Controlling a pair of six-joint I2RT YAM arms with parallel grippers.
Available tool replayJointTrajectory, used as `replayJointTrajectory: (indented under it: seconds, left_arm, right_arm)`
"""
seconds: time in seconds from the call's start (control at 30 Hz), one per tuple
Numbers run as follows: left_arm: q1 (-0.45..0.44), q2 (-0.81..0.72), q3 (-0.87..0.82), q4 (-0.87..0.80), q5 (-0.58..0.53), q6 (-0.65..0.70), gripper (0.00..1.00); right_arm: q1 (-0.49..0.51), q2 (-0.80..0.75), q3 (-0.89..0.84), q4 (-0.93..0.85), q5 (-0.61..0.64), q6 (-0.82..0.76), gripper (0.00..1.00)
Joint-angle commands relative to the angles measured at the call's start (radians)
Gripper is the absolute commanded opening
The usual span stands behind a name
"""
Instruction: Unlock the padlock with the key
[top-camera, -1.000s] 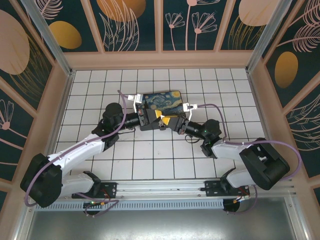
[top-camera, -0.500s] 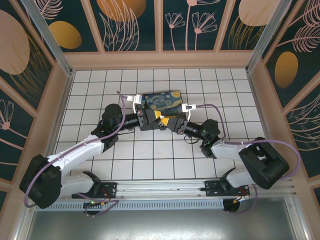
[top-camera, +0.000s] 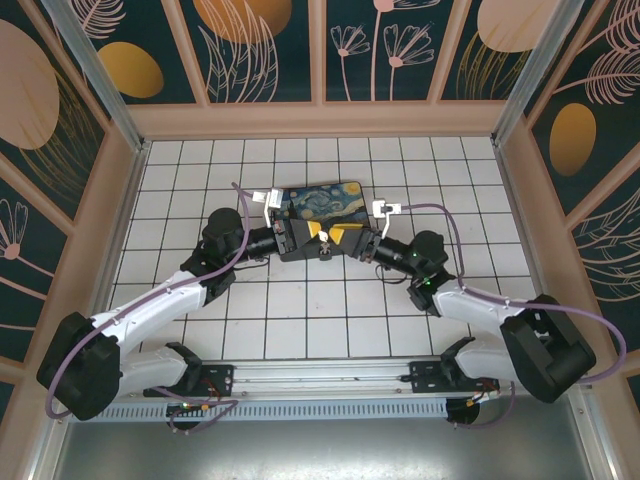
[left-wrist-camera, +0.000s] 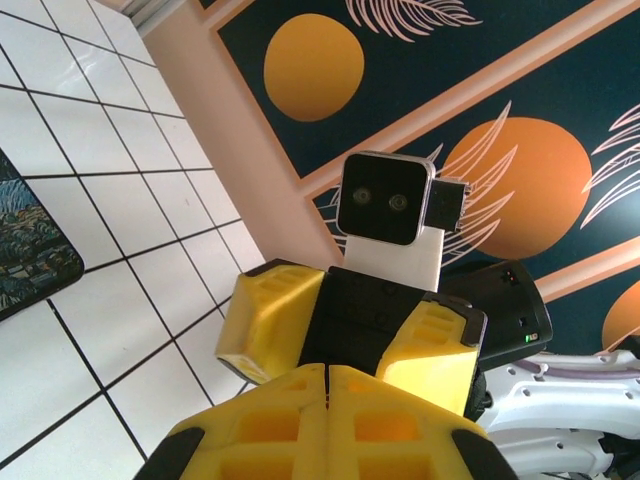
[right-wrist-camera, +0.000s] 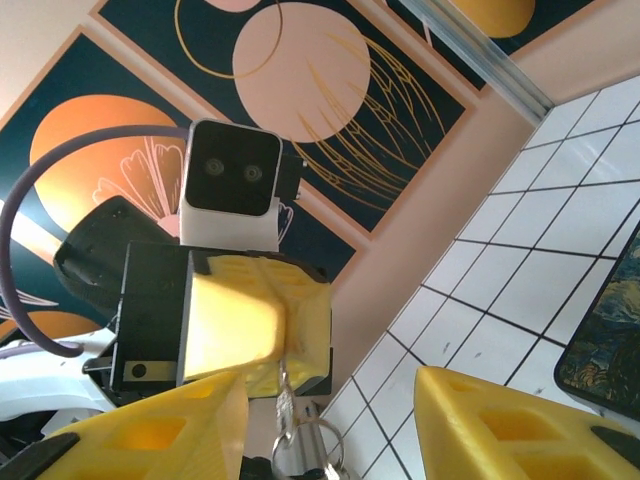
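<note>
left claw (left-wrist-camera: 326, 380) pinched key (right-wrist-camera: 285, 395), presenting it | right claw (right-wrist-camera: 330, 400) spread around it, likely to regrip

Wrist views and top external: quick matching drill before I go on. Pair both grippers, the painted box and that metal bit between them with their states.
Things:
1. left gripper
2. right gripper
3. painted box
4. dangling metal piece (a key with a ring)

States:
A. fingers spread apart
B. lying on the tiles, on the far side of both grippers
C. hanging under yellow fingertips
D. fingers pressed together

Pairs: 1-D, 2-A, 3-B, 4-C
</note>
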Motion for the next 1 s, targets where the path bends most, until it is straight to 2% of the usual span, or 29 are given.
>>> replayJointTrajectory:
  seconds: [0.0, 0.23, 0.57, 0.73, 0.97]
  left_arm:
    - [-0.005, 0.001, 0.022, 0.043, 0.035, -0.005, 0.00]
    - [-0.005, -0.001, 0.013, 0.051, 0.018, -0.015, 0.00]
    - [-0.005, 0.002, -0.003, 0.106, -0.007, -0.039, 0.00]
    - [-0.005, 0.000, -0.007, 0.110, -0.010, -0.043, 0.00]
    - [-0.006, -0.002, -0.015, 0.103, -0.013, -0.040, 0.00]
  right_arm:
    - [0.017, 0.037, 0.035, 0.044, -0.007, -0.027, 0.48]
    - [0.033, 0.090, 0.035, 0.161, -0.059, 0.020, 0.40]
    - [0.038, 0.100, -0.012, 0.272, -0.061, 0.095, 0.25]
    - [0.040, 0.124, -0.012, 0.320, -0.077, 0.123, 0.22]
    - [0.040, 0.151, -0.012, 0.401, -0.087, 0.172, 0.09]
